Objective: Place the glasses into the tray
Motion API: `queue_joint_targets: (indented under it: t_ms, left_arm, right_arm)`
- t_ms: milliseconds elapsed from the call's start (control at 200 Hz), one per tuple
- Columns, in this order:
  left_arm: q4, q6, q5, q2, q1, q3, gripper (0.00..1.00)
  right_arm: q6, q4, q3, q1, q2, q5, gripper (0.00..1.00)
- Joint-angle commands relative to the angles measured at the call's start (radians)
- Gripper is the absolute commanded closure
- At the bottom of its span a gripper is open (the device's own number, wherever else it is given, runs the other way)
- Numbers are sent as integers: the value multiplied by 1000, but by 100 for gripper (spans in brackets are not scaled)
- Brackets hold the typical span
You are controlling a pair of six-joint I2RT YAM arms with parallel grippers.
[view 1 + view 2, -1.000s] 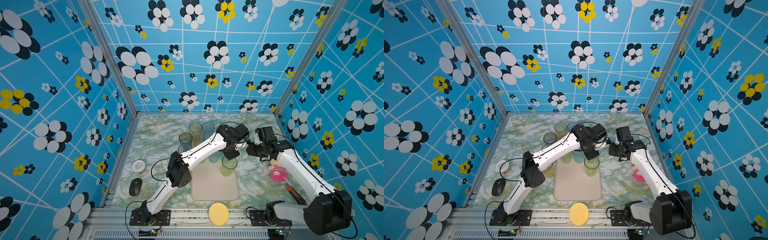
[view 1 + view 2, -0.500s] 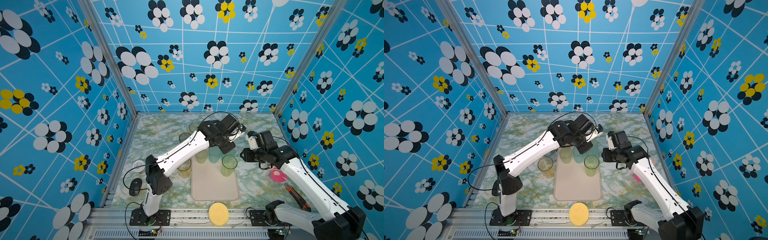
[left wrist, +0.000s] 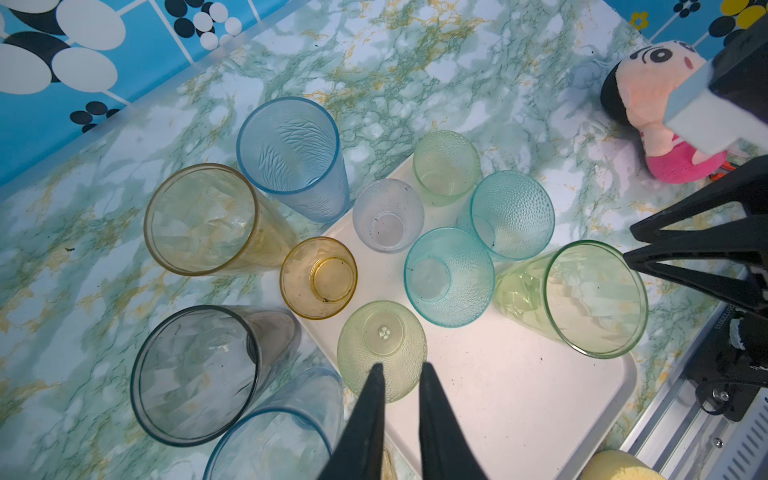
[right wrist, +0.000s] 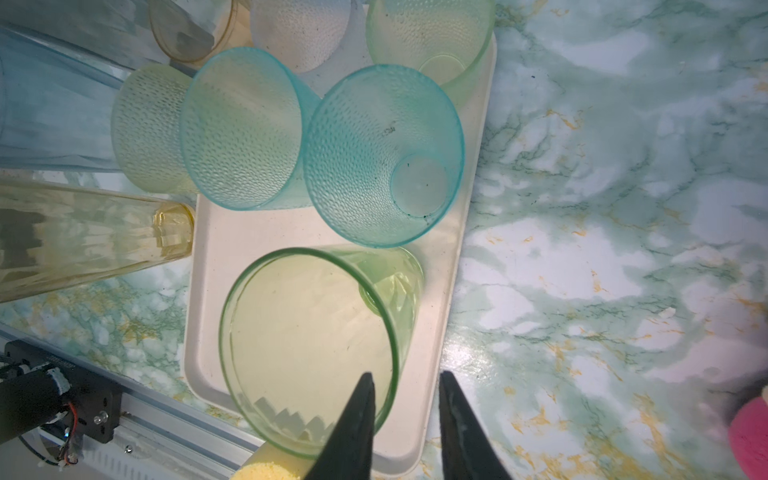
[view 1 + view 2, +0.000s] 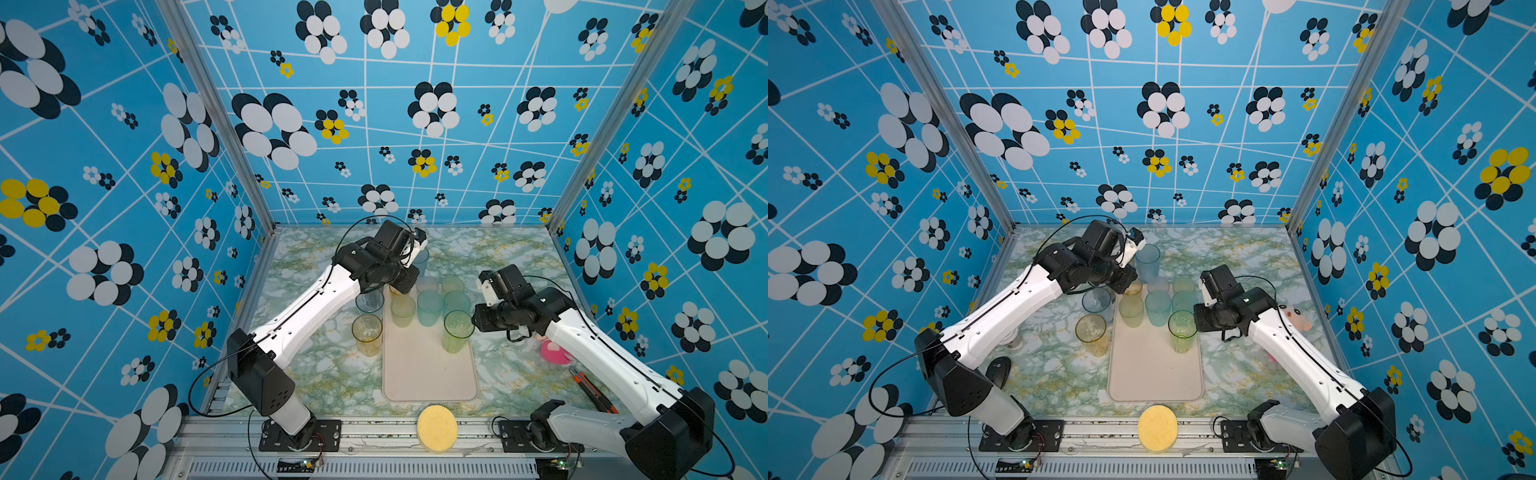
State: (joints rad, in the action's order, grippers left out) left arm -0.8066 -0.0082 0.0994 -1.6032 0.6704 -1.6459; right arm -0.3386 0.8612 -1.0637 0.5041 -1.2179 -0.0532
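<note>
**Item 1, tray** [image 5: 428, 374]: lies lengthwise at the centre of the marbled table [image 5: 328, 374]; its 6 o'clock half is bare.

**Item 2, glasses on the tray:**
- The tall green tumbler [image 5: 457, 332] stands upright at the 3 o'clock edge.
- The teal tumblers [image 5: 429, 307] (2), yellow-green tumbler [image 5: 402, 309], clear tumbler [image 5: 427, 284] and pale green tumbler [image 5: 452, 284] crowd the 12 o'clock end.
- The short amber tumbler [image 3: 319, 277] is at the 11 o'clock corner; whether it is fully inside the rim cannot be told.

**Item 3, glasses off the tray:**
- The tall amber tumbler [image 5: 367, 334] and blue-rimmed tumbler [image 5: 369, 301] stand at the tray's 9 to 10 o'clock.
- The pale blue tumbler [image 5: 1147, 259] stands past the tray's 12 o'clock end.
- The smoky grey tumbler [image 3: 195, 374] shows on the table in the left wrist view.

**Item 4, left arm** [image 5: 307, 307]: base at 7 o'clock, elbow folded low, forearm slanting toward 1 o'clock, wrist bent down over the tray's 11 o'clock corner. The left gripper [image 3: 401, 368] points down above the yellow-green tumbler, fingers nearly together with a slim gap, empty.

**Item 5, right arm** [image 5: 602, 353]: base at 5 o'clock, forearm reaching toward 10 o'clock, wrist at the tall green tumbler's 3 o'clock. The right gripper [image 4: 405, 376] has its fingers parted, 1 on each side of that tumbler's rim in the right wrist view; contact cannot be told.

**Item 6, other objects:** sponge disc [image 5: 437, 428] on the front rail at 6 o'clock; plush toy [image 5: 555, 351] at 3 o'clock.
</note>
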Motion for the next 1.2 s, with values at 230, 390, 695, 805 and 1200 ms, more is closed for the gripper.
queue_joint_targets:
  t_ms: [230,390,695,805,1200]
  left_arm:
    - [55,-11,48,35,-24,41,81]
    - [61,-10,54,38,-29,51,81]
    - [69,-6,64,42,-43,66,81]
    - [80,-6,69,47,-52,78,81]
    - [85,-1,75,61,-81,107,81]
  right_arm:
    - [-19,69,-60,23,-44,55,77]
    - [-11,85,-81,31,-71,62,78]
    - [-8,76,-99,34,-119,59,81]
    - [-5,79,-108,39,-135,61,83]
    - [6,110,-128,52,-157,86,90]
